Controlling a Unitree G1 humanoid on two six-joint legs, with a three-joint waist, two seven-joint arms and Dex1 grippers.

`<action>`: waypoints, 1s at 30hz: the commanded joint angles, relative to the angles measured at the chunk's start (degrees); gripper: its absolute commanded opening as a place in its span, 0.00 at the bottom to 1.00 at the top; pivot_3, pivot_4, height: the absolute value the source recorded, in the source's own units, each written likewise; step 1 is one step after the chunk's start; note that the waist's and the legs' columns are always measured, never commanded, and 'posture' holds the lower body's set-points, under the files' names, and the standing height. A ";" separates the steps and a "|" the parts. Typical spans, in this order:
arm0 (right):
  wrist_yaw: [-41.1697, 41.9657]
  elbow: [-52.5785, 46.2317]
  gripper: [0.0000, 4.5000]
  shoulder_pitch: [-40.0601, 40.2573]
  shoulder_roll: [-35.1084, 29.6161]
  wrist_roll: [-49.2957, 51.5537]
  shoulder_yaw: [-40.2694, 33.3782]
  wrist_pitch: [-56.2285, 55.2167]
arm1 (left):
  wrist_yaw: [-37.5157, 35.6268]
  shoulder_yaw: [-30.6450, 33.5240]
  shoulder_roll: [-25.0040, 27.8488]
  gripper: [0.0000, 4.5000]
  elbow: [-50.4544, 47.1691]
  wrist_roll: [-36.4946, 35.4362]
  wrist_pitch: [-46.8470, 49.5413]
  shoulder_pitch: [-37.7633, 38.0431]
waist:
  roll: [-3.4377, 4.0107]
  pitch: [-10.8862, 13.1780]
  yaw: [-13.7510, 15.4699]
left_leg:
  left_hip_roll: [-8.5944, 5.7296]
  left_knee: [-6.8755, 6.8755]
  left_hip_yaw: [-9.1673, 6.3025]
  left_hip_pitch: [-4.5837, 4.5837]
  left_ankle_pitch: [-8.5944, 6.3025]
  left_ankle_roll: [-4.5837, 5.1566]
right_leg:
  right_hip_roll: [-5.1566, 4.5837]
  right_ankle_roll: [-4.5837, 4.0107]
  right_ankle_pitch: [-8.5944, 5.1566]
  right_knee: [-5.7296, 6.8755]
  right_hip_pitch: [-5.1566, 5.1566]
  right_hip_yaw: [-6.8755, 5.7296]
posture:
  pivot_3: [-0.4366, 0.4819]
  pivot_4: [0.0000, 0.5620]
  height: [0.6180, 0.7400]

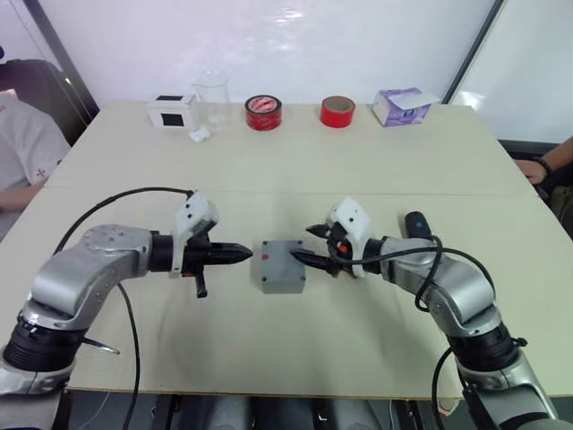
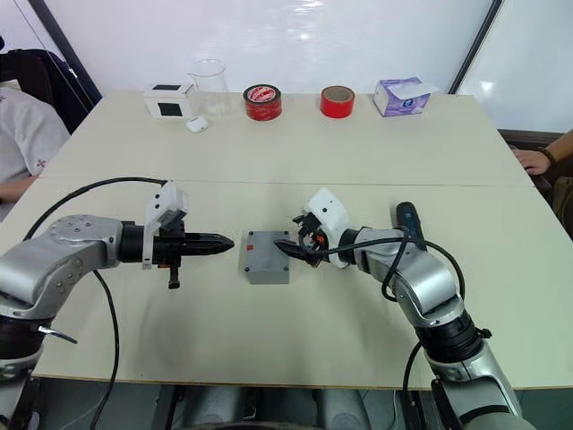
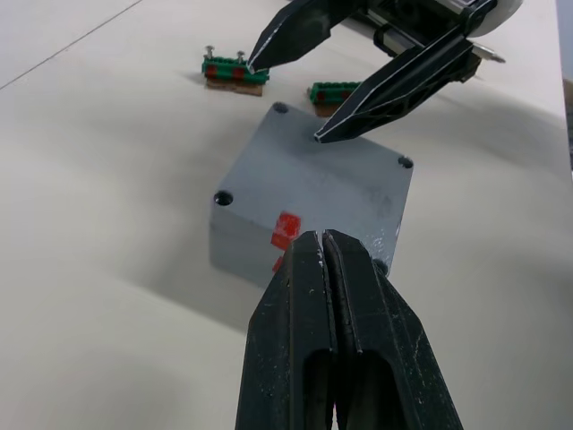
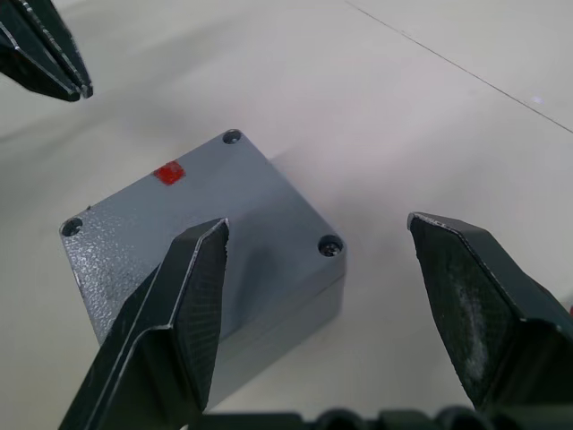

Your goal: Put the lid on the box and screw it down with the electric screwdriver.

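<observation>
The gray lid, with a small red mark, lies flat on top of the gray box at the table's middle. My left gripper is shut and empty, with its tip just left of the box, close to its side wall. On the right, my right gripper is open beside the box's edge, with one fingertip over the lid. The dark electric screwdriver lies on the table behind my right forearm.
Two small green-and-red blocks holding screws lie just to the right of the box. Along the far edge stand a white box with a black square, a glass beaker, two red tape rolls, and a purple tissue box. A person sits at left; a hand rests at right.
</observation>
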 commanded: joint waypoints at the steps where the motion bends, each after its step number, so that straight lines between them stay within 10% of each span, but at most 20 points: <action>1: -1.06 -4.85 0.71 -1.98 -1.27 7.12 -11.41 7.38 | -1.31 -0.81 -1.53 0.00 -2.15 -2.53 0.34 -3.94 | 0.00 0.00 0.07 | 0.00 0.00 -0.01 -0.01 0.00 0.00 | 0.00 0.00 0.00 0.00 0.00 0.00 | 0.48 0.27 1.00; 7: -0.60 -2.93 0.99 -8.24 -12.88 13.69 -25.04 26.28 | -4.73 -5.22 -3.87 0.00 -3.84 -2.79 -1.50 -8.00 | -0.01 0.00 0.00 | -0.04 0.00 0.01 -0.01 0.00 0.00 | -0.05 0.01 0.01 -0.04 0.04 0.01 | 0.48 0.27 1.00; 17: 2.84 15.19 1.00 -9.20 -38.85 20.06 -16.30 39.26 | -9.66 -11.22 -3.01 0.00 -6.19 2.24 -8.05 -9.21 | 0.04 0.03 -0.07 | -0.02 -0.08 0.05 0.03 -0.01 0.03 | 0.01 -0.13 -0.07 -0.20 0.07 0.05 | 0.48 0.27 1.00; 30: 6.79 27.07 1.00 -14.61 -38.30 17.09 -1.18 39.00 | -7.14 -9.48 -2.78 0.00 -8.84 1.79 -7.35 -5.57 | 0.04 0.03 -0.23 | -0.01 -0.06 0.13 0.03 -0.02 0.03 | 0.04 -0.01 -0.01 -0.19 0.00 0.17 | 0.48 0.27 1.00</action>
